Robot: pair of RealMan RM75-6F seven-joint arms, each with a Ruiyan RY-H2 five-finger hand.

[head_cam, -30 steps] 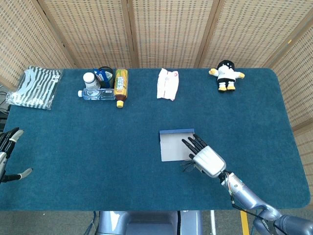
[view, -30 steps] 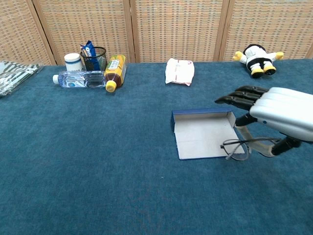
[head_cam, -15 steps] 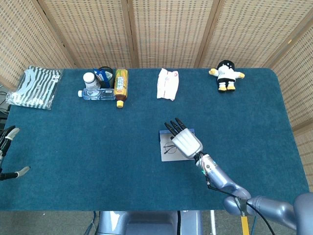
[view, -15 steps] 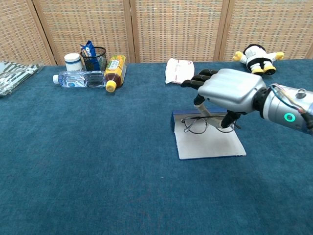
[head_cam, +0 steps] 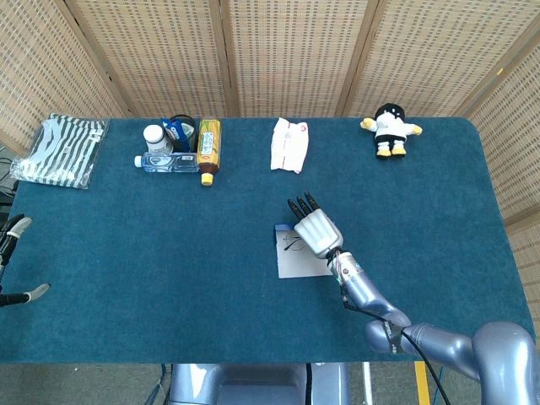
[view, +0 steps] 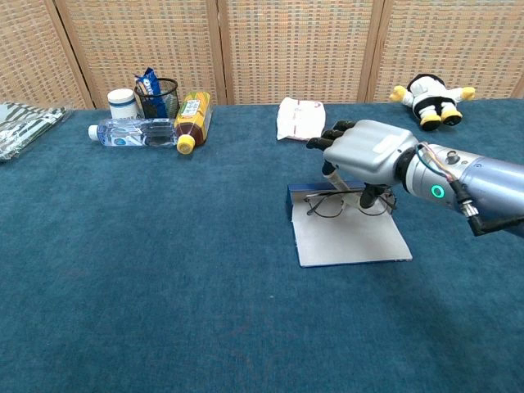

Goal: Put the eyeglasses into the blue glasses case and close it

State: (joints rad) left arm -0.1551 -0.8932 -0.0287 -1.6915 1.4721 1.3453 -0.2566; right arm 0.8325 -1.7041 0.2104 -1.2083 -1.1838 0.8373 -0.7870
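The blue glasses case [view: 354, 242] lies open at mid-table, its pale inner flap facing up; in the head view the case [head_cam: 295, 265] pokes out from under my right hand. The thin-framed eyeglasses [view: 327, 206] sit low over the case's far part, against its blue back wall. My right hand [view: 366, 153] hovers palm-down right over them, thumb and a finger reaching down onto the frame and holding it. From above, the eyeglasses [head_cam: 292, 245] peek out left of my right hand [head_cam: 315, 229]. My left hand [head_cam: 15, 263] shows at the table's far left edge, fingers apart, holding nothing.
At the back left are a clear water bottle [view: 133, 133], a yellow-capped bottle [view: 193, 119], a white jar [view: 121, 102] and a mesh cup [view: 157, 97]. A white packet [view: 300, 119] and a plush toy [view: 430, 100] lie along the back. Striped cloth [head_cam: 63, 148] sits far left.
My right hand carried the eyeglasses from the case's right edge leftward and back over the case, then lowered them toward its far part. The left hand barely moved.
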